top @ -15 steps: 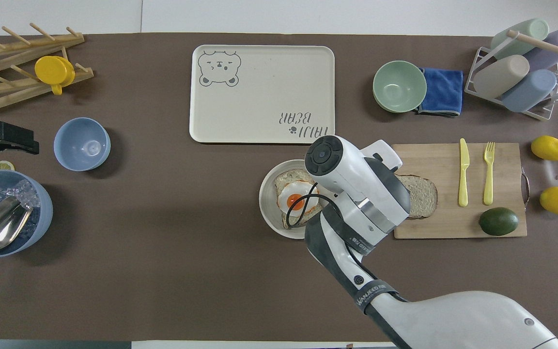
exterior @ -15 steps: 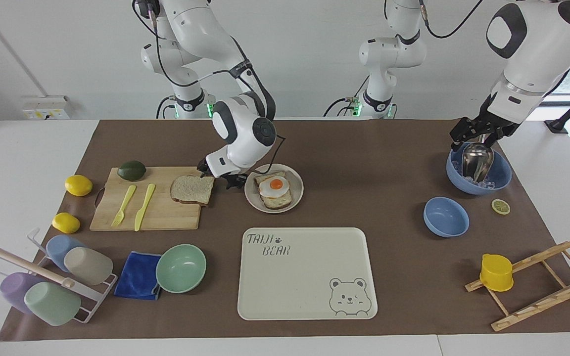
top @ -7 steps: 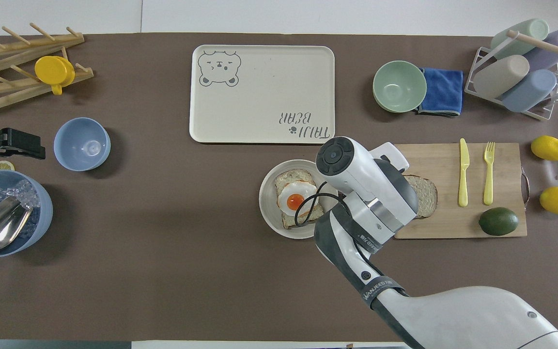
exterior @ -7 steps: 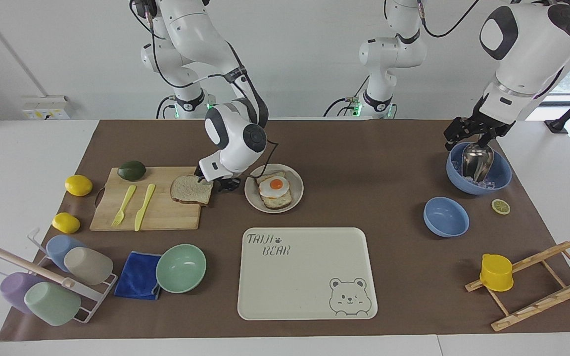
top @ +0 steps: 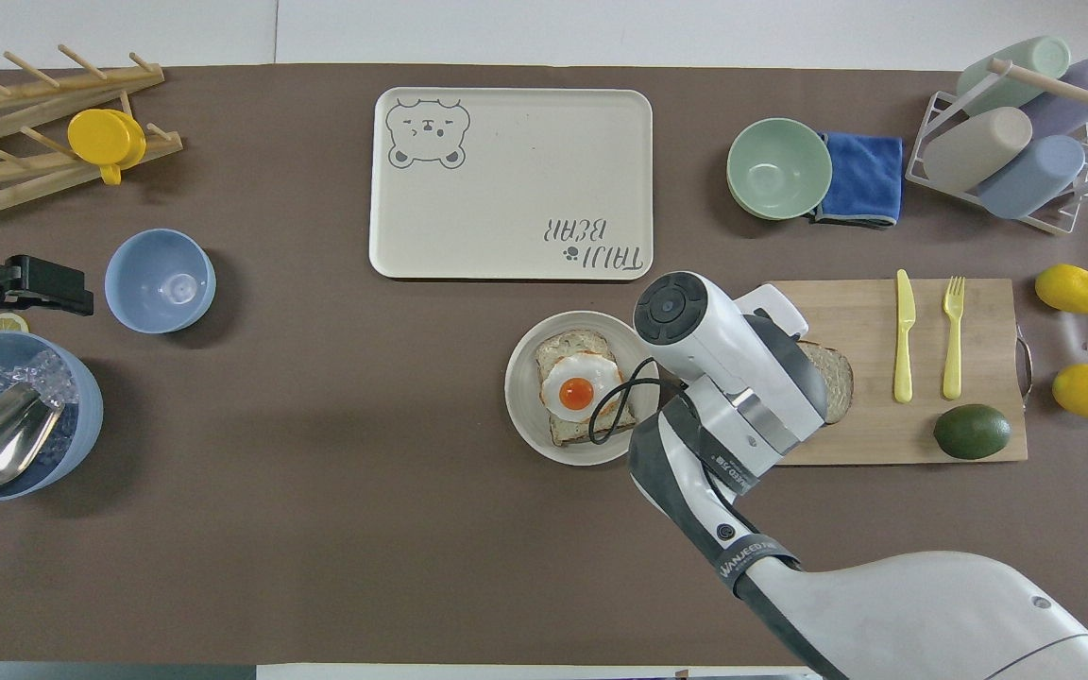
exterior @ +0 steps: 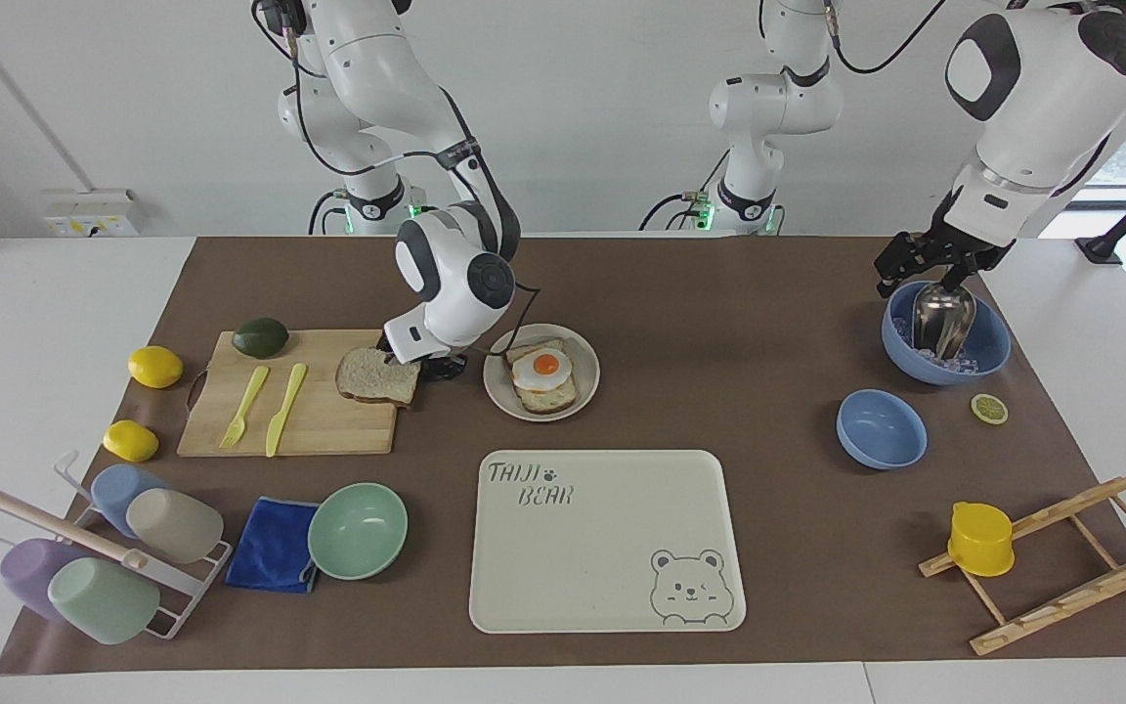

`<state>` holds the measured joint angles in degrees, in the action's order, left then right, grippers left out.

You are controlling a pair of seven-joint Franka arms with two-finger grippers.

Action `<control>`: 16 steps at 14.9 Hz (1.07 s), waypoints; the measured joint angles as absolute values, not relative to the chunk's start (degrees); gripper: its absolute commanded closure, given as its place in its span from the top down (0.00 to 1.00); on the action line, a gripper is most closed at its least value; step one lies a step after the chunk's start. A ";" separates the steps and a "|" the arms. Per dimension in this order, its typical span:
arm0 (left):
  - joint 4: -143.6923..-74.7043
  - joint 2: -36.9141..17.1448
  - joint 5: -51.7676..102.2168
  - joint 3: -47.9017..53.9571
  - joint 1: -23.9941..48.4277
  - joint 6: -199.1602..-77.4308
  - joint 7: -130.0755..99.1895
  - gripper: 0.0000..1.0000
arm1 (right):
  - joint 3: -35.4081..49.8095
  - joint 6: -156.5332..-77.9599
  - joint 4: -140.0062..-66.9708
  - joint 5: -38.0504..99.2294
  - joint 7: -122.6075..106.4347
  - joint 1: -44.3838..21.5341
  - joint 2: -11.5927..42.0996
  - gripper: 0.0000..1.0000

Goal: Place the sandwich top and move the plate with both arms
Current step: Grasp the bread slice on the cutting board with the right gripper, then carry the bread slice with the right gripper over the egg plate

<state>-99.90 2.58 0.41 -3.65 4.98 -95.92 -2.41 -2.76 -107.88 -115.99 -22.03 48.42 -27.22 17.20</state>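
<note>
The right gripper (exterior: 413, 363) is down at the edge of the square pale bread slice with a brown crust (exterior: 374, 376), which lies on the wooden cutting board (exterior: 328, 430); I cannot tell if its fingers are together. Just beside the board sits the small round beige plate (exterior: 587, 391) holding toast with a fried egg (exterior: 545, 369). The left gripper (exterior: 925, 272) waits open over the blue bowl of ice (exterior: 988, 357).

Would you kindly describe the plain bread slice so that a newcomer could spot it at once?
Find the rectangular wooden cutting board toward the right arm's end. On its corner beside the round beige plate lies the square pale wheat bread slice. Unlike the plate's toasted slice, it carries no fried egg.
</note>
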 measured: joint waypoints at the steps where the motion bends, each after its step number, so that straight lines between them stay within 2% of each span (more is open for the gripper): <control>1: -100.06 2.64 0.41 -3.64 4.98 -95.97 -2.41 1.00 | -2.76 -107.88 -116.23 -22.30 48.30 -27.22 17.13 0.29; 3: -100.34 2.78 0.41 -3.61 4.98 -96.08 -2.41 1.00 | -2.75 -107.84 -116.56 -22.60 48.11 -27.26 16.99 0.00; 7: -100.61 2.96 0.43 -3.59 4.98 -96.31 -2.41 1.00 | -2.71 -104.99 -116.30 -23.67 47.08 -28.11 15.93 0.00; 10: -100.91 3.05 0.46 -3.54 4.98 -96.31 -2.41 1.00 | -2.52 -99.82 -113.68 -23.68 46.39 -30.49 15.76 0.00; 12: -101.09 3.13 0.46 -3.46 4.98 -96.31 -2.41 1.00 | -2.40 -94.96 -111.28 -24.34 46.21 -33.22 15.75 0.00; 16: -101.48 3.38 1.61 -3.24 5.00 -96.31 -2.41 1.00 | -2.14 -81.97 -101.41 -25.95 46.28 -38.43 15.92 0.00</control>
<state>-101.48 3.38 1.61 -3.24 5.00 -96.31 -2.41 -2.14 -81.97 -101.41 -25.95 46.28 -38.43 15.92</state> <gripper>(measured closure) 0.000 0.899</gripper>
